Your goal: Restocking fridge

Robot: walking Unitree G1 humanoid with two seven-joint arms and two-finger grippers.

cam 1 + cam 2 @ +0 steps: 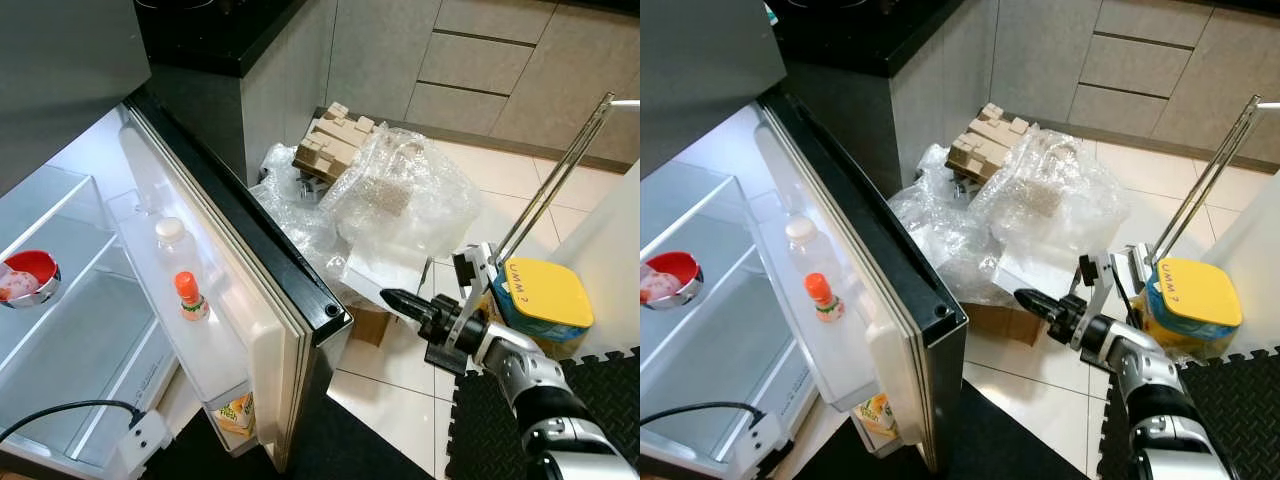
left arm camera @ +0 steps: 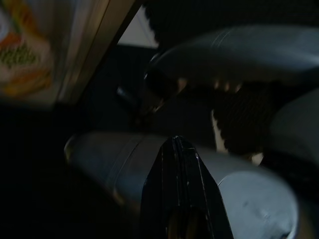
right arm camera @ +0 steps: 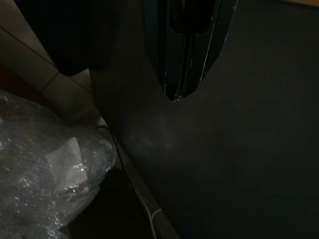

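Right eye view: your right pincer [image 1: 1025, 296] is out front with its fingers pressed together and empty, tip aimed at the outer edge of the open fridge door [image 1: 902, 300], just short of it. Left pincer [image 2: 178, 149] is moving low in the dark, fingers together too.

The door is already open, so it needs no pushing. Keep the tip off the flat outer edge, move slow and level, and don't snag the bubble wrap [image 1: 1040, 210] right behind the arm. If you're fetching stock, spread the fingers first; they're no use together.

Stock already in the door rack: a small bottle with orange cap [image 1: 821, 297], a white-capped bottle [image 1: 803, 236] above it, and a carton [image 1: 876, 413] in the bottom bin. A red bowl [image 1: 668, 278] sits on an inner glass shelf. Watch the black cable [image 1: 700, 411] running to the camera mount on your left arm.

Floor is pale tile, with black foam mat [image 1: 1230, 400] under you. A yellow-lidded tub [image 1: 1192, 300] stands by your right arm, near a metal rack leg. Farther off, a cardboard insert [image 1: 985, 140] lies on the plastic pile against grey cabinets [image 1: 1140, 70], dark tabletop [image 1: 860, 35] above.
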